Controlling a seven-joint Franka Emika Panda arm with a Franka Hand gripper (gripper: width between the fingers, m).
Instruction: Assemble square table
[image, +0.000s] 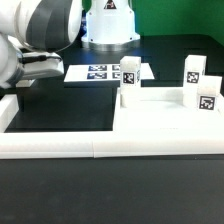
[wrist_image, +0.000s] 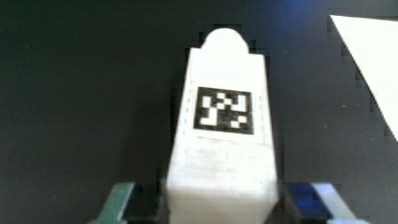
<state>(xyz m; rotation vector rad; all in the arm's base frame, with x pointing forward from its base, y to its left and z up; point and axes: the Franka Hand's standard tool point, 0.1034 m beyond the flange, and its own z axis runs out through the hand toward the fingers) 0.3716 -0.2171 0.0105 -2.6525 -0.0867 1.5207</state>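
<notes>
From my console the leg block (wrist_image: 222, 150) looked like smooth matt white plastic, its tag (wrist_image: 222, 108) a flat black-and-white print. The square slab (image: 165, 130) shared that finish. The tabletop (image: 60, 110) was dull black, and the arm (image: 45, 30) had a glossy white shell.

Exterior view: low, side-on. Wrist view: close, down past gripper (wrist_image: 222, 206) onto leg block (wrist_image: 222, 120).

The arm (image: 35, 40) has rounded white shells with black joints; the gripper (wrist_image: 219, 203) fingertips (wrist_image: 320, 202) look green on one side and blue on the other.
</notes>
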